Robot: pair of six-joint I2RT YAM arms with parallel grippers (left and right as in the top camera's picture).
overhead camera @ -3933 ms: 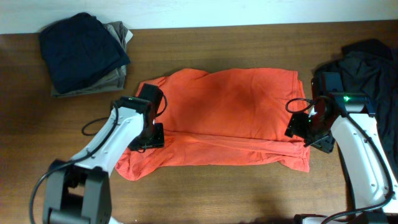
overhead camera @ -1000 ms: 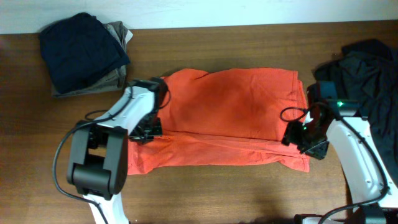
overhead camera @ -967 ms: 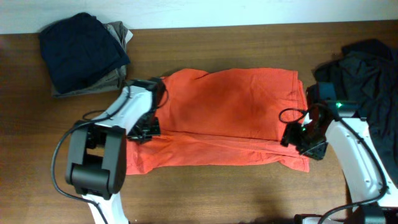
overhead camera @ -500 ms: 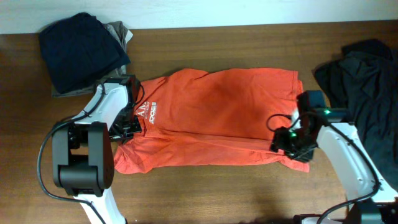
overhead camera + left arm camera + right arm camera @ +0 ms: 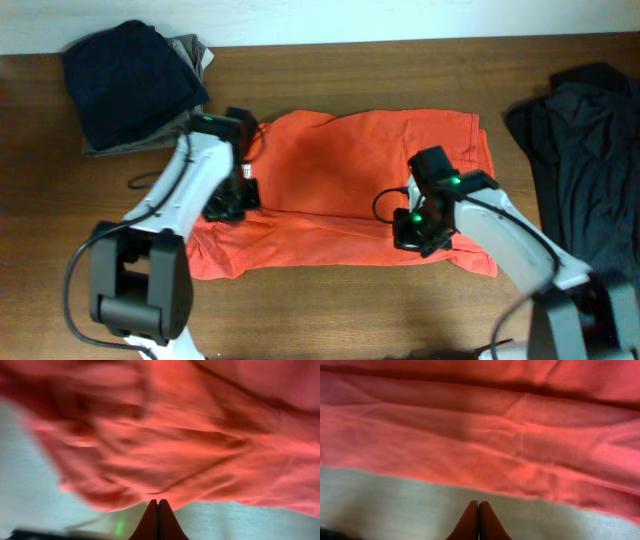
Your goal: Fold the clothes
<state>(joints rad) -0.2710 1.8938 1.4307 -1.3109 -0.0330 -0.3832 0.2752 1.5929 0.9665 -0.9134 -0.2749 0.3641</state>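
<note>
Nearest the lens in the right wrist view, the right jaws are pressed together with nothing between them. Their tips rest over bare counter (image 5: 330,310), just short of the T-shirt (image 5: 370,160), whose lower hem runs straight across the frame directly ahead of them. In the left wrist view the left jaws are likewise together, tips meeting right at a rumpled, blurred edge of the cloth. Whether a pinch of fabric is caught there cannot be told.

From overhead, the shirt lies in the middle of the counter with its long axis running left to right and a looser strip along its lower edge. The right arm (image 5: 480,215) reaches in over the lower right part, and the left arm (image 5: 190,185) sits at the left end, by the bunched corner. Each arm is nearer its own end of the long axis, so a fold across it likely needs both. The right jaws would have to part and nose forward to take the hem.

Farther off, a stack of folded navy and tan garments (image 5: 130,80) sits at upper left, well apart, and a dark garment (image 5: 580,130) lies at the right edge.
</note>
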